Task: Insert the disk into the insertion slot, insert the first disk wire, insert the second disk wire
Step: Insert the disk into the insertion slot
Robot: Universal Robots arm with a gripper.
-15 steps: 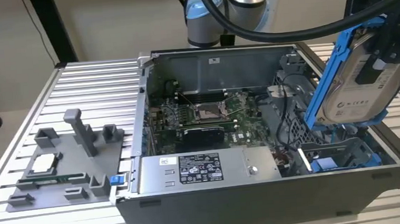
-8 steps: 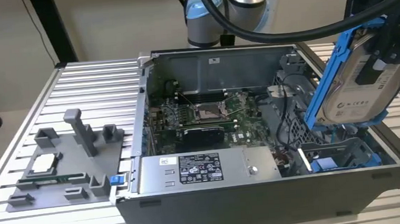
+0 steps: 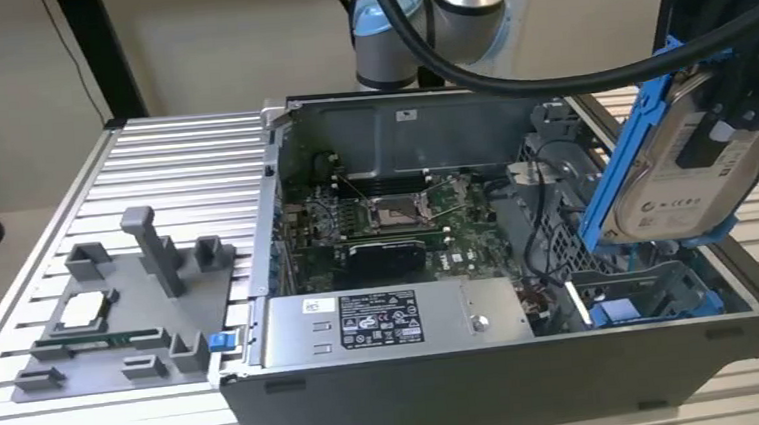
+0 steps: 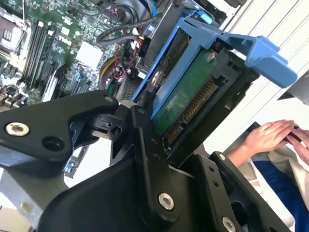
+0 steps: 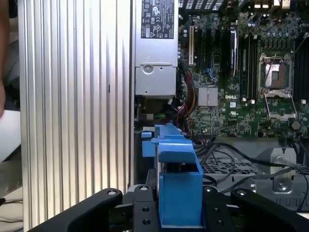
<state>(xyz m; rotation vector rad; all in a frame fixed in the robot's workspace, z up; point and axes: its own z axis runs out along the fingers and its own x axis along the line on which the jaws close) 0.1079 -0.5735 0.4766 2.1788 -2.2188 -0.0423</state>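
The disk, silver-grey with a white label in a bright blue carrier frame, hangs tilted and nearly on edge above the right end of the open computer case. My gripper is shut on it from above. In the second wrist view the disk's green circuit board and blue frame sit between the black fingers. The first wrist view has the blue frame end-on. The insertion slot, a grey perforated bay with blue rails, lies below the disk at the case's near right corner. Black cables lie over perforated metal.
The grey labelled power-supply box fills the case's near side beside the slot, with the motherboard behind it. A grey moulded parts tray stands on the ribbed table at the exterior view's left. A person's hands rest beyond the table's near edge.
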